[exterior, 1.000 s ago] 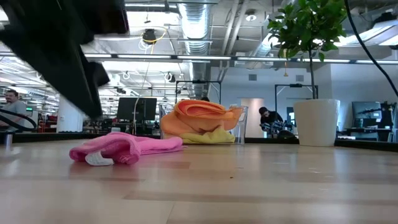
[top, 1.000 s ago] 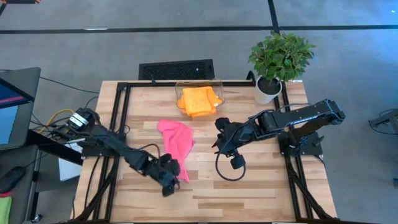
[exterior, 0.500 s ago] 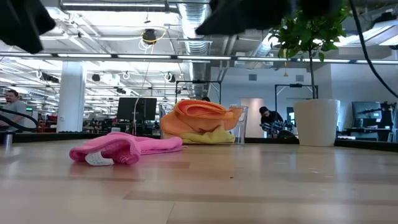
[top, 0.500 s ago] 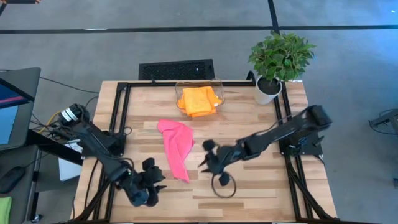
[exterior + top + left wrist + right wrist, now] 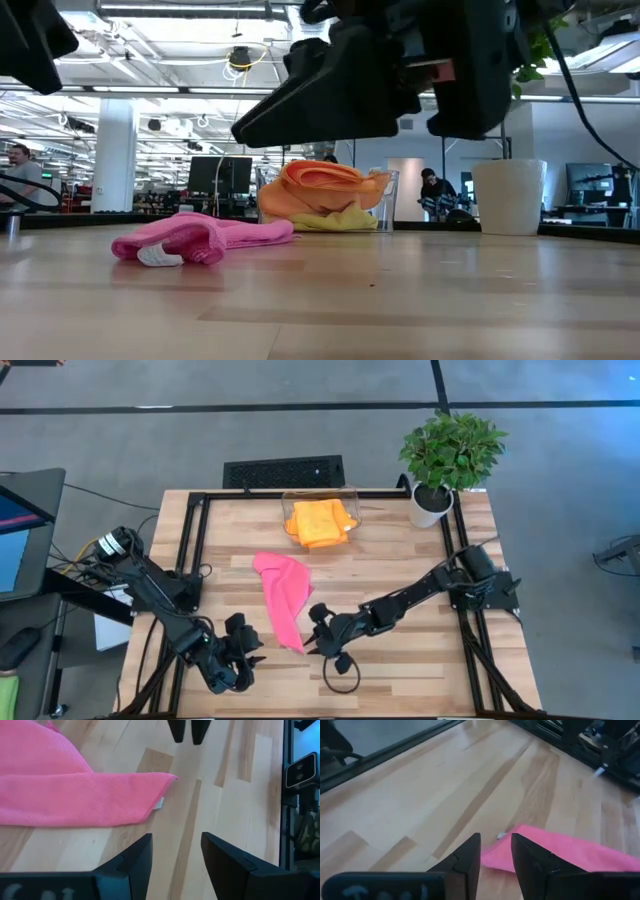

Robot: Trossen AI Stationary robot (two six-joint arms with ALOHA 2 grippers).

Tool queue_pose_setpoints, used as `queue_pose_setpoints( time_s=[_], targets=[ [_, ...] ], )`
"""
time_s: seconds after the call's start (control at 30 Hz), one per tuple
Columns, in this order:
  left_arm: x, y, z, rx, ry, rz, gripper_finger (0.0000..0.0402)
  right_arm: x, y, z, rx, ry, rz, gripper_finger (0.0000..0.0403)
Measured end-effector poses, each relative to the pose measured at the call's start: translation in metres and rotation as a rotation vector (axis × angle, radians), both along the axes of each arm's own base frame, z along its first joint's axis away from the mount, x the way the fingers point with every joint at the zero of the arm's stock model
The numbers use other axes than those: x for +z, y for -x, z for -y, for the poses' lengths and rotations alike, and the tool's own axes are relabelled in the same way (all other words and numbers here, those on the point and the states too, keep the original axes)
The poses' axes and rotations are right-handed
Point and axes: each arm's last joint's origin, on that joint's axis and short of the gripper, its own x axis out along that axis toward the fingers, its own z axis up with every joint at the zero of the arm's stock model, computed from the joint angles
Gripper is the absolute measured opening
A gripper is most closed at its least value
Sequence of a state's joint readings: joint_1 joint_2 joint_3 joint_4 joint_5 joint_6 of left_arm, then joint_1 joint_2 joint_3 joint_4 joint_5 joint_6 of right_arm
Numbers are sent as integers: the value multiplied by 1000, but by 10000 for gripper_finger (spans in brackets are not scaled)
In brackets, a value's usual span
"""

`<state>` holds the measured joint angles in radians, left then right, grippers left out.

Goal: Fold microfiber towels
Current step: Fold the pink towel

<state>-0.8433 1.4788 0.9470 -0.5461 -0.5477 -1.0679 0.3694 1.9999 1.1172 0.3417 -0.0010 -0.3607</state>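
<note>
Your right tool has swept in from the middle of the worktop toward the front edge, and it now hangs just beside the near corner of the pink towel. In its own wrist view the two fingers stand a little apart with nothing between them, and the pink corner shows just past their tips. Your left tool has pulled back from that same towel; it now sits near the front left corner, just off the towel's front tip, its fingers spread with only bare wood between them.

The pink towel has not moved. It lies as a long, loosely doubled strip running from the worktop's middle toward the front edge, with a small white tag at its near corner. The orange towels, with a bit of yellow under them in the low view, sit heaped in the clear bin at the back edge.

So you have swapped hands on the approach: the right arm looks set to take the front corner. No grasp yet, and the fold remains to be done.
</note>
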Motion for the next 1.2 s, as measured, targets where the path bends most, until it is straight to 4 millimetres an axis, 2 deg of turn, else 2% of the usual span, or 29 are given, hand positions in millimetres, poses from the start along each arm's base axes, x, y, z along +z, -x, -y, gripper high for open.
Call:
queue_pose_setpoints(
  time_s=[0.3,0.47,0.53,0.73,0.83,1.03,1.2],
  targets=[
    [0,0,-1,-4,-25,6,162,0,-4,11,-42,-18,-4,132],
    [0,-1,-1,-28,-51,6,162,-17,-5,2,-23,-17,-8,133],
    [0,-1,-1,-25,-48,6,162,-21,-11,-4,-5,-17,49,132],
    [0,-1,0,-30,-18,1,162,-39,-22,-13,7,0,25,132],
    [0,-1,0,-28,-8,-1,162,-39,-31,-15,-2,-8,56,132],
    [1,-2,0,-28,-3,3,162,-34,-30,-14,-108,43,47,132],
    [1,-2,1,-30,-1,1,162,-34,-25,-25,-111,19,30,132]
  ],
)
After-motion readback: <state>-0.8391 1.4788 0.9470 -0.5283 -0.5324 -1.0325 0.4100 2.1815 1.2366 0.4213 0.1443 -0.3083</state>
